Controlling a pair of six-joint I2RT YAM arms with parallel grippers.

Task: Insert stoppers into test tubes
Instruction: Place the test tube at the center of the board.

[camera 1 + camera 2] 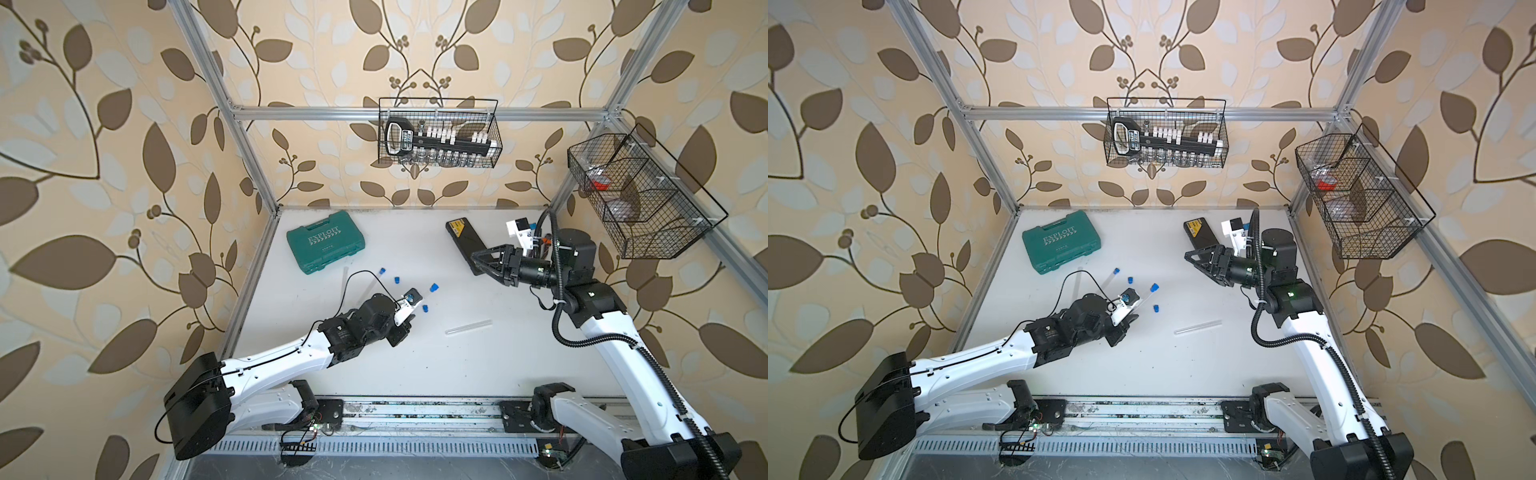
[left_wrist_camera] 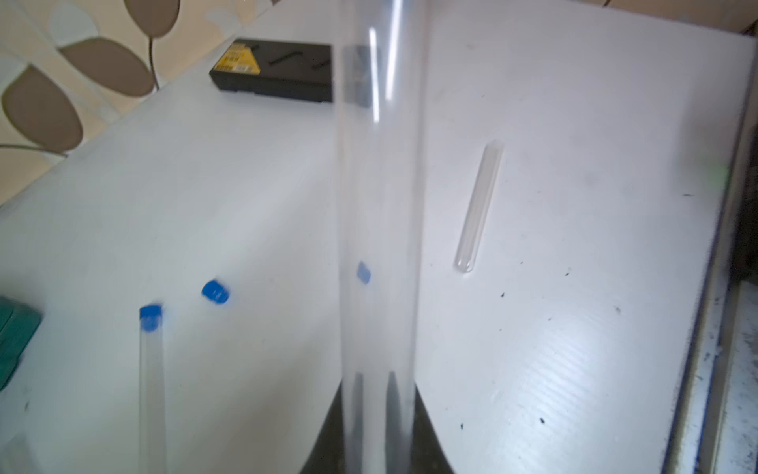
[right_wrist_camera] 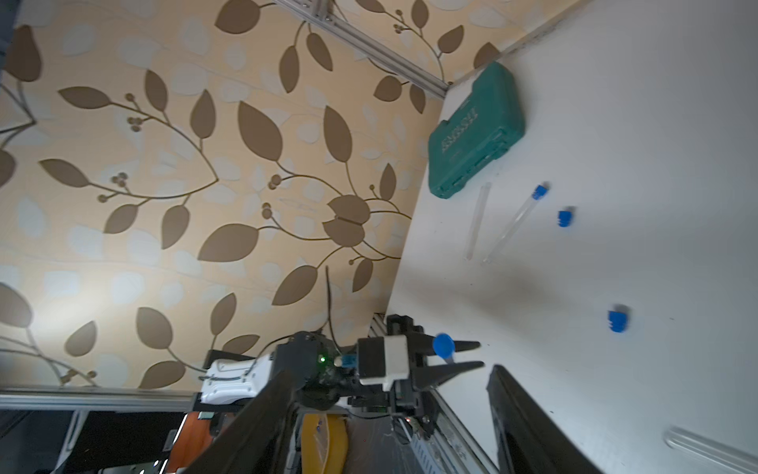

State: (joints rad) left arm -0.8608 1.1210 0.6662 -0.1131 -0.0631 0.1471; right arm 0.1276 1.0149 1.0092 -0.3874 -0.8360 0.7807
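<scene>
clear gloss, blue plastic, matt white

the test tube [image 2: 381,205] close to the left wrist camera is clear and glossy, streaked with bright glare. the stoppers [image 3: 617,320] are blue ribbed plastic. the surface [image 1: 415,365] is white, matt, finely ridged and speckled. the case [image 1: 326,242] is green moulded plastic, the basket [image 1: 496,137] black wire, the frame [image 1: 332,113] bare silvery metal.

The held test tube [image 2: 379,205] is blurred, both ends cut off in the left wrist view.
</scene>
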